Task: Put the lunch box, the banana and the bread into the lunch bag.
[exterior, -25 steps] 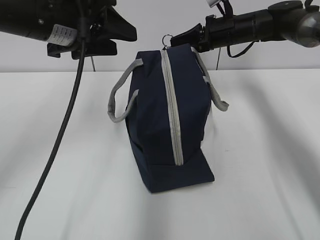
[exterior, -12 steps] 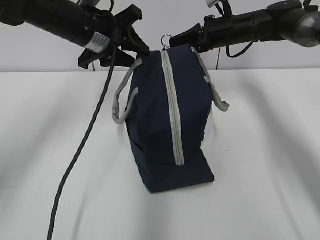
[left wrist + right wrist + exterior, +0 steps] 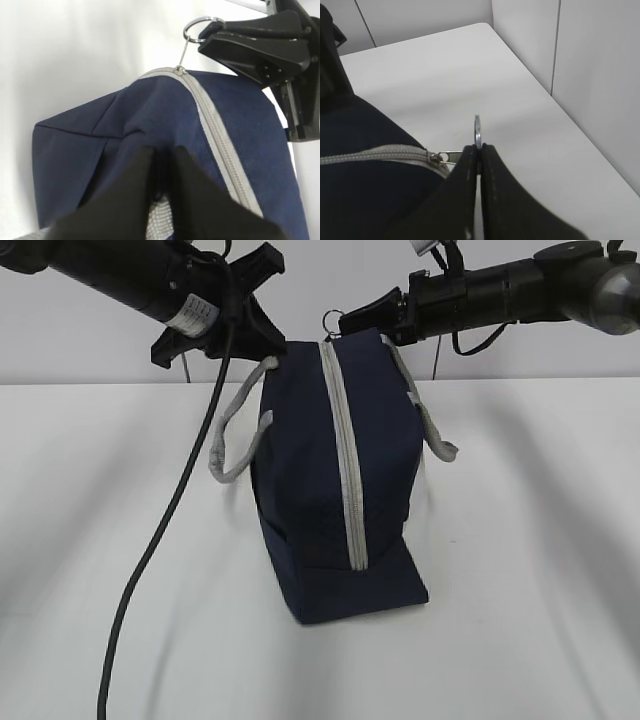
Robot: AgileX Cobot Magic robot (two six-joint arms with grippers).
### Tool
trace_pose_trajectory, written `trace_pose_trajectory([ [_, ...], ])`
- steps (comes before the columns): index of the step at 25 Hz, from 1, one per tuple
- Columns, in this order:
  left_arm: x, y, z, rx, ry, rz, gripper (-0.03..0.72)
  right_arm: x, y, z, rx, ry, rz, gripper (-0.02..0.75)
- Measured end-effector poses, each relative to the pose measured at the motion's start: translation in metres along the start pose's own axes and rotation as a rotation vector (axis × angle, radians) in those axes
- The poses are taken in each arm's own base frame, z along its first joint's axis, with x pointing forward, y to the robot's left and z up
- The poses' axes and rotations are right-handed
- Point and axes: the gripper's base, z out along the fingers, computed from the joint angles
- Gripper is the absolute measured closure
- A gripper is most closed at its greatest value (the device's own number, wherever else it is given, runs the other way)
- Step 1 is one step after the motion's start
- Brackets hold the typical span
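Lunch bag (image 3: 335, 480) standing upright on the white table (image 3: 520, 540), grey zipper (image 3: 343, 455) closed. Left gripper (image 3: 162, 172), at the bag's upper left corner, clenched on a grey handle (image 3: 160, 220) and fabric fold. Beyond it, right gripper (image 3: 479, 150) pinched tight on the metal ring pull (image 3: 478, 131) at the bag's top.

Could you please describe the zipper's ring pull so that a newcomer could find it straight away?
Start at the large navy-blue fabric lunch bag standing on the white table and follow its grey zipper to the top end. There a small metal ring pull sticks up, pinched in the right gripper; it is the only shiny metal piece.
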Motion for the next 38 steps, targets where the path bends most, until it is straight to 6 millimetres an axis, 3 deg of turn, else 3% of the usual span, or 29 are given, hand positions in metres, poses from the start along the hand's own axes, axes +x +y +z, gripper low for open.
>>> trace_pose_trajectory([
  [3, -0.001, 0.000, 0.000, -0.003, -0.012, 0.001, 0.654, 0.000, 0.000, 0.000, 0.000, 0.000, 0.000, 0.738],
  [9, -0.004, 0.001, 0.001, -0.001, -0.046, -0.008, 0.684, 0.001, 0.000, 0.000, -0.001, 0.014, -0.005, 0.738],
  [27, -0.005, 0.001, 0.004, 0.011, -0.051, -0.009, 0.690, 0.026, -0.003, 0.006, -0.012, 0.094, 0.014, 0.738],
  [38, -0.005, -0.002, 0.005, 0.055, -0.055, 0.025, 0.690, 0.037, -0.003, 0.003, -0.016, 0.235, 0.000, 0.738],
])
